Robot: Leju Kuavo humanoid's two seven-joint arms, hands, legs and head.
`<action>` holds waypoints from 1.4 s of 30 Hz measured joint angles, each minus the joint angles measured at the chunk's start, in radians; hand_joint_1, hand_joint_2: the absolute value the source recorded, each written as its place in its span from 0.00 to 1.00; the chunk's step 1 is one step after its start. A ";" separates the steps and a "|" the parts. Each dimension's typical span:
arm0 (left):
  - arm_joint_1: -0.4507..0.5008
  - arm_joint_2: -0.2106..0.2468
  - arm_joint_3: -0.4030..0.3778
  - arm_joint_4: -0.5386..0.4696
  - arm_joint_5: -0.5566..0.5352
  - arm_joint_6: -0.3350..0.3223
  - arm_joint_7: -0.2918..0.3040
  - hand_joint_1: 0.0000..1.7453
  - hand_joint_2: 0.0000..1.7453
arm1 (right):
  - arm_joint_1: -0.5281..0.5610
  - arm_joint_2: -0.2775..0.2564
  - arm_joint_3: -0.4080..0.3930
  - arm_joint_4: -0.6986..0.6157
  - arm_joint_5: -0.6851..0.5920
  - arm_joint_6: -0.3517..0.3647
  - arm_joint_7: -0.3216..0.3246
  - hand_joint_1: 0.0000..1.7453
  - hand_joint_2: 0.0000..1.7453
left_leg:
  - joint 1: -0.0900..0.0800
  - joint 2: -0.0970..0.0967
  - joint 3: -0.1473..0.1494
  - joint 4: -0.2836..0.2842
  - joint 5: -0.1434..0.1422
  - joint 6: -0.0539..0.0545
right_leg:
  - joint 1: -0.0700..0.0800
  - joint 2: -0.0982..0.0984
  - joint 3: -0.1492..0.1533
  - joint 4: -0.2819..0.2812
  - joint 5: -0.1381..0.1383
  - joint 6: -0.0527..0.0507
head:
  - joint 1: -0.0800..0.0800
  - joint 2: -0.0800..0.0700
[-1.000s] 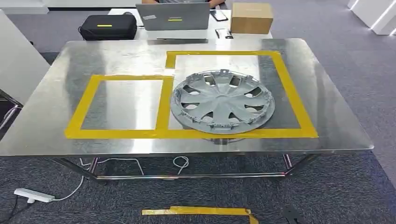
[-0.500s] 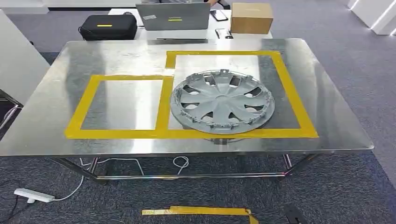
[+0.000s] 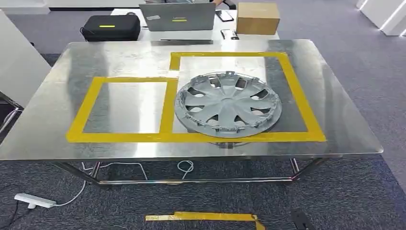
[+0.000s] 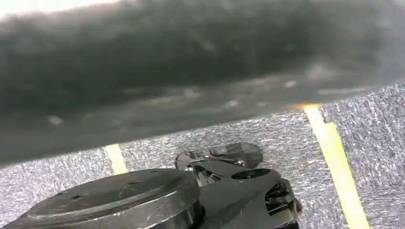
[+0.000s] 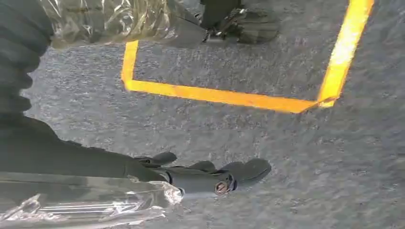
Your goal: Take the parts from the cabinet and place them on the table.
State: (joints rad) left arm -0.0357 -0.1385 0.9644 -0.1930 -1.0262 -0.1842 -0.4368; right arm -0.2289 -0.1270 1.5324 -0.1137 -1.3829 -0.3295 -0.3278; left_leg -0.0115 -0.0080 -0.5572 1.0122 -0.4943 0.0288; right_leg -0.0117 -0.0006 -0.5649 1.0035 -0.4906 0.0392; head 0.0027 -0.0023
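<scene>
Grey hubcap (image 3: 228, 105) on taped steel table (image 3: 48, 120)

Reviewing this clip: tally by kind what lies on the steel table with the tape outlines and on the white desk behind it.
Grey plastic wheel cover, on the steel table: 1
Grey laptop: 1
Black zip case: 1
Brown cardboard box: 1
Phone-like dark devices: 2
Total: 6

right hand (image 5: 210, 179) was dark grey, with rounded fingertips (image 5: 255, 168) and a small brass-coloured screw at one joint. crinkled clear plastic wrap covered parts beside it. left hand (image 4: 229, 164) was dark, glossy metal-and-plastic, blurred.
</scene>
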 joint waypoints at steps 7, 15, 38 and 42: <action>0.001 0.000 0.014 0.000 0.009 0.002 -0.010 0.00 0.00 | -0.018 0.000 -0.007 -0.003 -0.005 0.071 -0.085 0.00 0.00 | 0.000 0.000 0.000 0.000 0.000 0.000 | 0.000 0.000 0.000 0.000 0.000 0.000 | 0.000 0.000; 0.001 0.003 0.015 0.000 -0.011 -0.001 -0.026 0.00 0.00 | -0.027 -0.005 -0.036 -0.021 -0.025 0.248 -0.195 0.00 0.00 | 0.000 0.000 0.000 0.000 0.000 0.000 | 0.000 0.000 0.000 0.000 0.000 0.000 | 0.000 0.000; 0.002 0.011 0.014 0.000 -0.024 0.000 -0.028 0.00 0.00 | -0.033 -0.011 -0.063 -0.027 -0.018 0.279 -0.219 0.00 0.00 | -0.003 0.000 0.000 0.001 -0.001 0.002 | -0.004 0.000 0.000 0.000 0.001 0.001 | 0.000 0.000; 0.002 0.011 0.014 0.000 -0.024 0.000 -0.028 0.00 0.00 | -0.033 -0.011 -0.064 -0.027 -0.018 0.279 -0.219 0.00 0.00 | -0.004 0.000 0.000 0.002 -0.002 0.003 | -0.005 0.000 0.000 0.000 0.001 0.002 | 0.000 0.000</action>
State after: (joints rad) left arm -0.0337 -0.1274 0.9789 -0.1930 -1.0502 -0.1843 -0.4650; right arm -0.2616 -0.1381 1.4679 -0.1408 -1.4004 -0.0507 -0.5470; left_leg -0.0158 -0.0080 -0.5572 1.0140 -0.4963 0.0319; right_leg -0.0164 -0.0008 -0.5649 1.0032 -0.4897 0.0409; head 0.0023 -0.0023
